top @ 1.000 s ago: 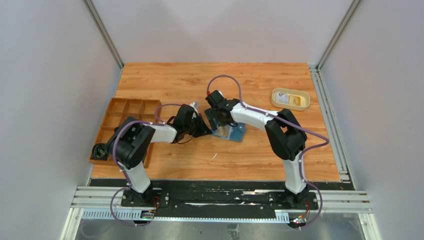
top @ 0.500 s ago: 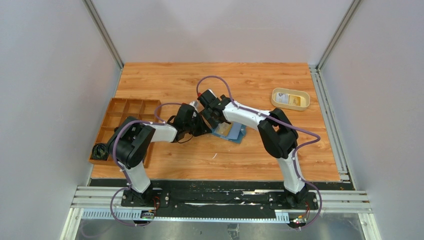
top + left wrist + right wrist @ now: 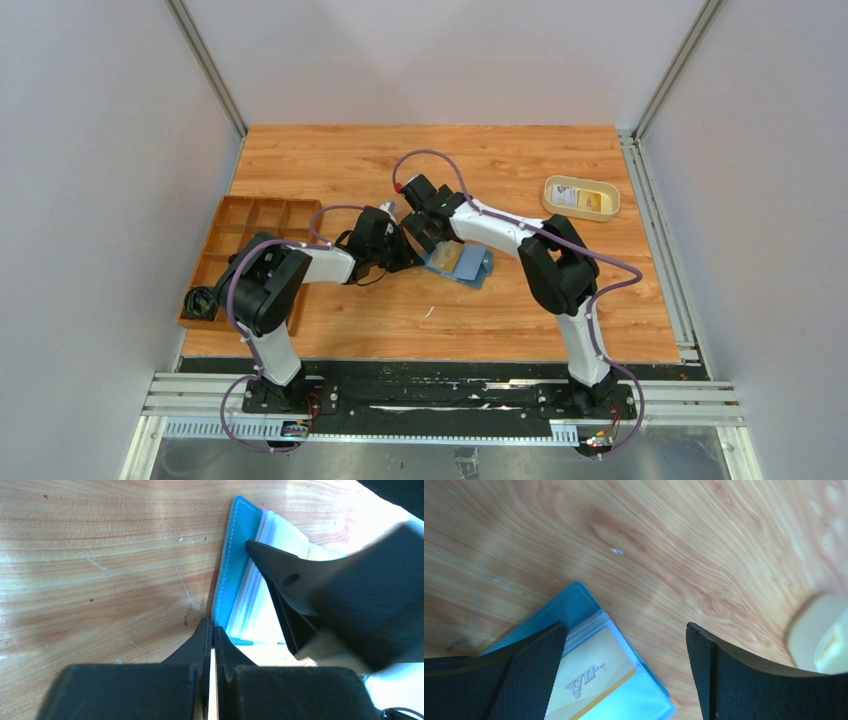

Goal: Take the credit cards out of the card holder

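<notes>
left jaws were shut, tips touching the edge of the open card holder on the desk. right jaws gaped empty, straddling the sleeved yellow VIP card below them. Extraction looked pending; next move probably needs pinching that card's edge.

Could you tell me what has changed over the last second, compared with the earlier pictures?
The right arm swung left, carrying the right tool, open now, toward the left end of the card holder. From above, more of the blue holder and a yellow card in its sleeve now show. The left tool, shut at the holder's edge, the cream dish and the wooden tray stayed put.
</notes>
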Motion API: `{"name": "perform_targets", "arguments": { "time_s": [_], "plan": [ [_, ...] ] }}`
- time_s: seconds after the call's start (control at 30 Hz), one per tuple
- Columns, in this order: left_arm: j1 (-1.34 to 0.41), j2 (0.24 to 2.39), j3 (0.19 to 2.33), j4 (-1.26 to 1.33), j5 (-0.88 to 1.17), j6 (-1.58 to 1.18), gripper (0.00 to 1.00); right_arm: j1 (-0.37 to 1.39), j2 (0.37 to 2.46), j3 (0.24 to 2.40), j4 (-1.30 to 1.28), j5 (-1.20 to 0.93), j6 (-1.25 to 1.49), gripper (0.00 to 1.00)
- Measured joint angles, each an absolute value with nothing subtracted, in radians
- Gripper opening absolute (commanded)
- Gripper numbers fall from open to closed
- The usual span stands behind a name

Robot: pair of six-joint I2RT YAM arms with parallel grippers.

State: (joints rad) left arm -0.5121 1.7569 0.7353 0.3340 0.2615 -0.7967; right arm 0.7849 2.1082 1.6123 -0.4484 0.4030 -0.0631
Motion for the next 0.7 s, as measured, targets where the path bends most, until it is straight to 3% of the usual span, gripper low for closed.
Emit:
{"name": "perform_targets", "arguments": {
  "time_s": [0.13, 0.4, 0.5, 0.7],
  "plan": [
    [-0.513, 1.757, 0.735, 0.334, 0.256, -0.807, 0.0, 0.739, 2.028, 1.534, -0.34, 0.229, -0.008, 0.94],
    [-0.54, 1.711, 0.699, 0.326, 0.142, -0.861, 0.0, 0.549, 1.701, 1.18, 0.014, -0.248, 0.292, 0.92],
    [-0.558, 1.69, 0.683, 0.318, 0.089, -0.891, 0.0, 0.492, 1.682, 1.08, 0.142, -0.348, 0.405, 0.87],
    [-0.572, 1.675, 0.673, 0.307, 0.025, -0.927, 0.0, 0.48, 1.753, 0.9, 0.332, -0.528, 0.608, 0.85]
  ]
}}
